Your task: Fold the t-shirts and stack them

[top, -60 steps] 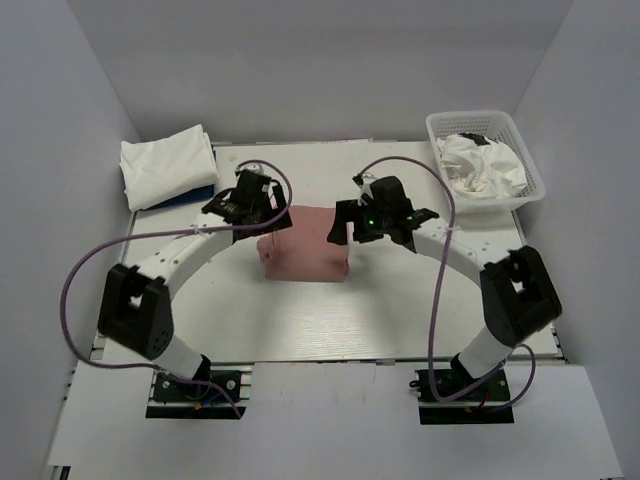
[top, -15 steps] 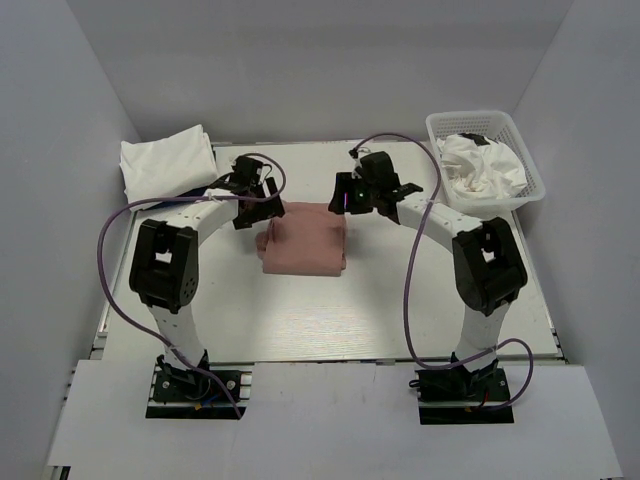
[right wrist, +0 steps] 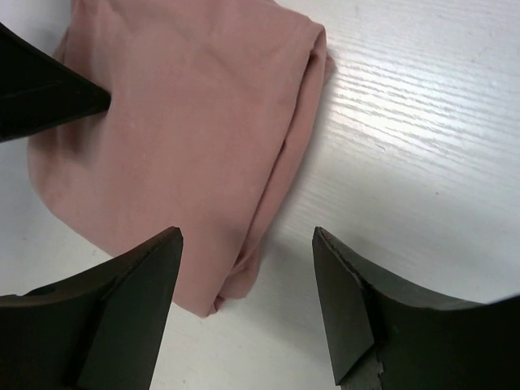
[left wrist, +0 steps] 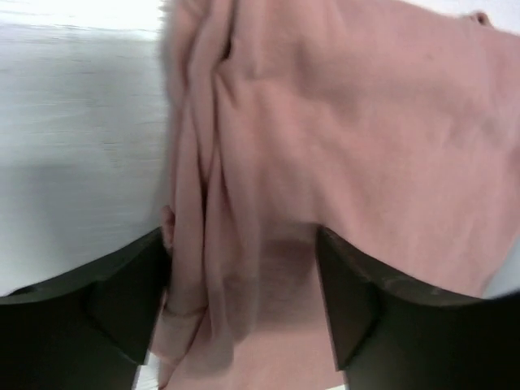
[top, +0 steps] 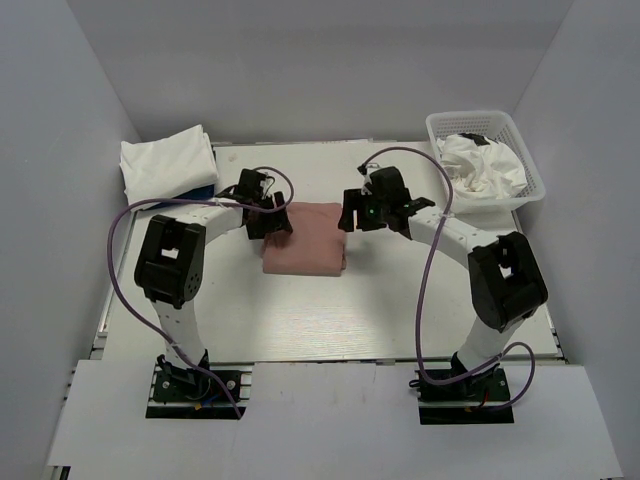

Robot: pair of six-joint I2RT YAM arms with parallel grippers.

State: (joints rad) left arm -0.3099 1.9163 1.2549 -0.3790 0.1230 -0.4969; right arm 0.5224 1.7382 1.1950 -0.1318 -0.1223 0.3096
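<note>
The left gripper (left wrist: 240, 272) stood wide open and held nothing. Its fingers straddled the bunched side edge of the dusty-pink t-shirt (left wrist: 366, 146), which lay directly beneath it and spread away toward the other arm. The right gripper (right wrist: 248, 244) was partly open and empty too, hovering just over the opposite folded edge of the same shirt, with bare table (right wrist: 422, 146) on its outer side.

The shirt lay between the two grippers as a compact rectangle, so the fold appeared finished and let go.

Beyond the left gripper, on its outer side, sat a folded white t-shirt (top: 167, 165) on top of a blue one (top: 203, 191). Beyond the right gripper, on its outer side, a mesh basket (top: 485, 118) held crumpled white shirts (top: 480, 165).

The next move was probably closing the left gripper on the pink shirt's bunched edge.
</note>
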